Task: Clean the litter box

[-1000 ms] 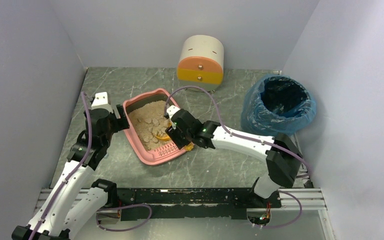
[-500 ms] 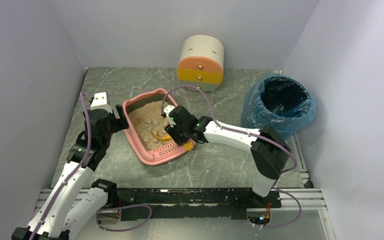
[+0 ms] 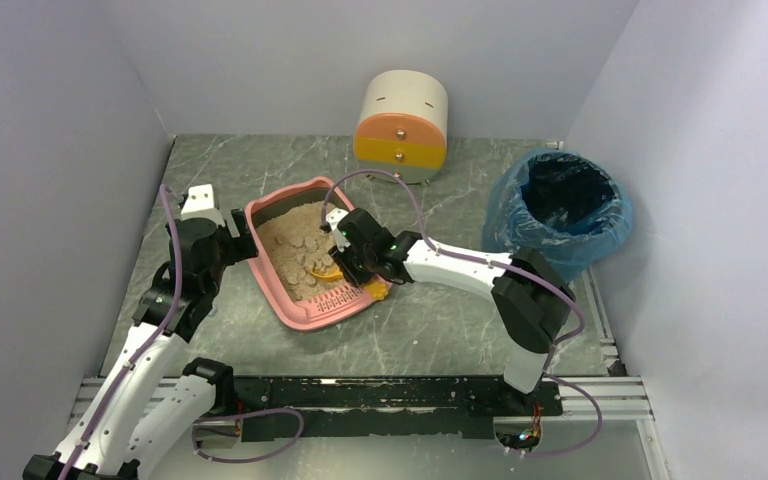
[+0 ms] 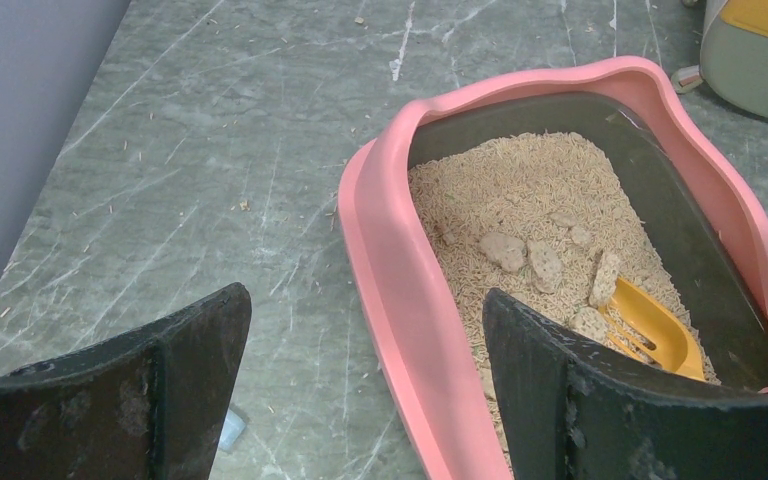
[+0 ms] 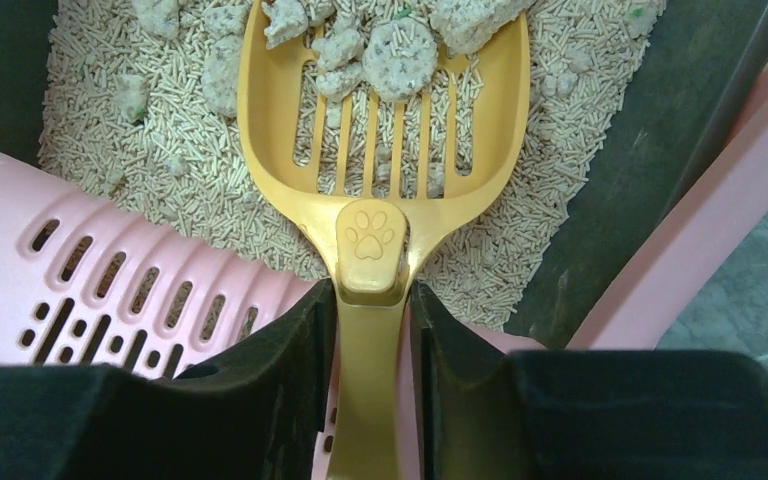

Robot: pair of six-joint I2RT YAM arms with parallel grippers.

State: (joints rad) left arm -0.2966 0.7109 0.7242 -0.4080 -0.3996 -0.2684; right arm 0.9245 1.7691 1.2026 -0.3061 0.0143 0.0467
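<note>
The pink litter box (image 3: 298, 316) sits left of centre on the table, filled with beige litter and pale clumps (image 5: 400, 45). A yellow slotted scoop (image 5: 380, 130) lies with its blade in the litter under several clumps, its handle crossing the slotted ledge (image 5: 110, 270). My right gripper (image 5: 372, 300) is shut on that handle, just behind the paw-print mark; from above, the right gripper (image 3: 355, 262) is at the box's near right rim. The left gripper (image 4: 365, 295) stands open and high just outside the box's left rim (image 4: 390, 230). The scoop (image 4: 660, 330) shows at the box's near right side.
A blue-lined round bin (image 3: 560, 205) stands at the right. A cream-and-orange drawer unit (image 3: 401, 115) stands at the back centre. Grey walls close in on the left, back and right. A few litter grains lie on the marble-patterned table (image 3: 440, 330).
The right arm slid left toward the box, and its jaws narrowed onto the scoop handle. The left arm and the litter box stayed still.
</note>
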